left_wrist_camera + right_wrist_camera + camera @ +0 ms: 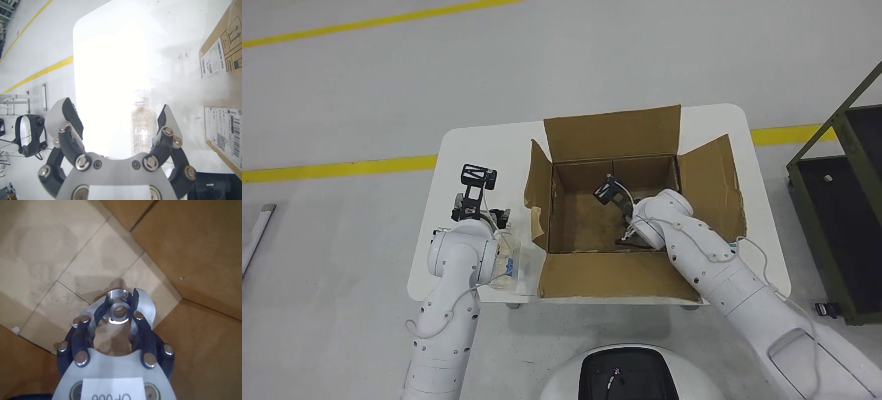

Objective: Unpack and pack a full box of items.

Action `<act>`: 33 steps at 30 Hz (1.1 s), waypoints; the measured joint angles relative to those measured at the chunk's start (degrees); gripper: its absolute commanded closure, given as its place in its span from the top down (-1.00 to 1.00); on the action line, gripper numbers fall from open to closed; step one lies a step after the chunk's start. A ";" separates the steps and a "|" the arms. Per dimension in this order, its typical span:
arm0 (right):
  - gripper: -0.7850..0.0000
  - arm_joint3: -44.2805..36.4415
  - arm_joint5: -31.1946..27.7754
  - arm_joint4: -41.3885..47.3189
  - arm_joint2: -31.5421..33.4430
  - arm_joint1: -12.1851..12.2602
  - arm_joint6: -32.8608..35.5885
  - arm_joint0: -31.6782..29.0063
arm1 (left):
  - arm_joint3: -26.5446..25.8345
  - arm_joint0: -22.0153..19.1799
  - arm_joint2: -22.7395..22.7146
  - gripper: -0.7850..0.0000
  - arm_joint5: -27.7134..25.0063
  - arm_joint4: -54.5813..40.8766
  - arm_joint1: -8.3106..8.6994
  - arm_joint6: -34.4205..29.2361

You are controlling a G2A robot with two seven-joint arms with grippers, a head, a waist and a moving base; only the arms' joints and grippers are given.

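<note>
A table (492, 145) stands in front of the robot, and an opened cardboard box (612, 132) sits on its middle and right part with its flaps folded outward on all sides. A plastic bottle (141, 128) lies on its side on the table's left part, just beside the box's left wall and close to the near edge. The left gripper (115, 106) hangs over the bottle with its fingers spread to either side of it, the bottle nearer to one finger. The right gripper (121, 297) is inside the box, near a corner of the floor, with its fingers closing around a flanged metal bushing (118, 311). A cart (842, 200) stands on the floor to the right of the table.
</note>
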 measured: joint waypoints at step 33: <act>-1.00 -33.91 -12.36 5.61 20.38 5.05 -12.67 -18.40 | 0.00 0.00 0.00 1.00 0.00 0.00 0.00 0.00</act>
